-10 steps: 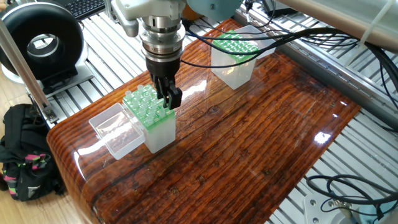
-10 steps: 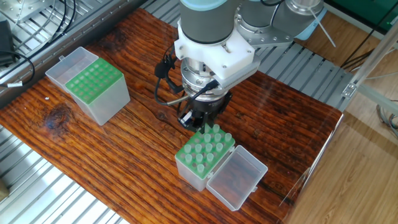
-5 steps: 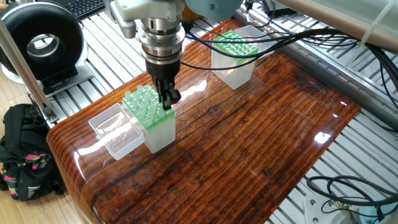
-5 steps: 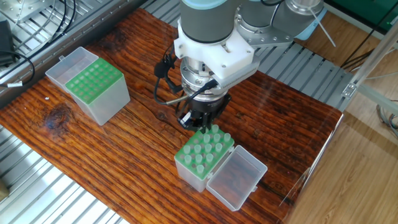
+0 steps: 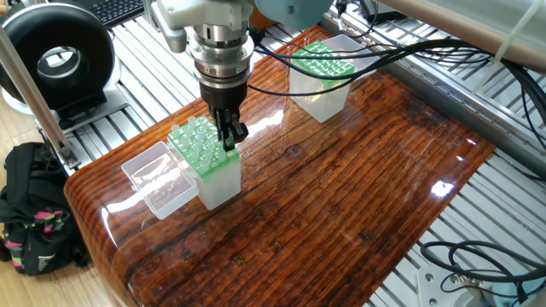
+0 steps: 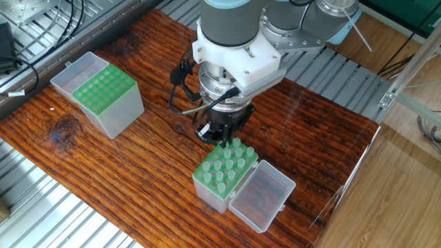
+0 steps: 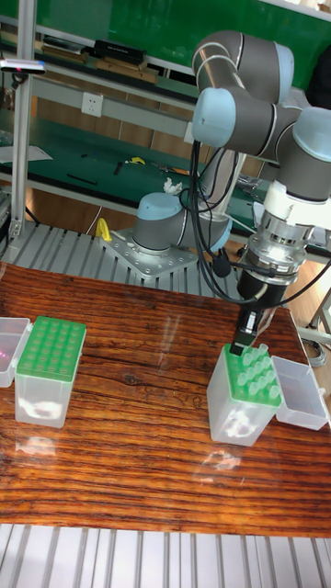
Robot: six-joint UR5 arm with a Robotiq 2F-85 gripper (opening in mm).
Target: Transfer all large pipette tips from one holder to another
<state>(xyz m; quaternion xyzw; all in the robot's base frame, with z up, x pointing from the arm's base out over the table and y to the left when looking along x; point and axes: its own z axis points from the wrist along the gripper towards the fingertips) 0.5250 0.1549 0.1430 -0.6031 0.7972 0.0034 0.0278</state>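
Gripper (image 5: 230, 135) points straight down at the corner row of the tip-filled holder (image 6: 219, 180), jaws narrow, fingertips among the large pipette tips (image 6: 227, 164); grasp unclear. Second holder (image 6: 103, 96) sits well apart from it, bare wooden table (image 5: 341, 205) between.

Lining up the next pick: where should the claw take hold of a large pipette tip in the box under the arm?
Grip the wide collar that stands proud of the green rack, coming straight down from above. The large pipette tips stand upright and close together, so only their tops are free. The claw already sits at the rack's corner.
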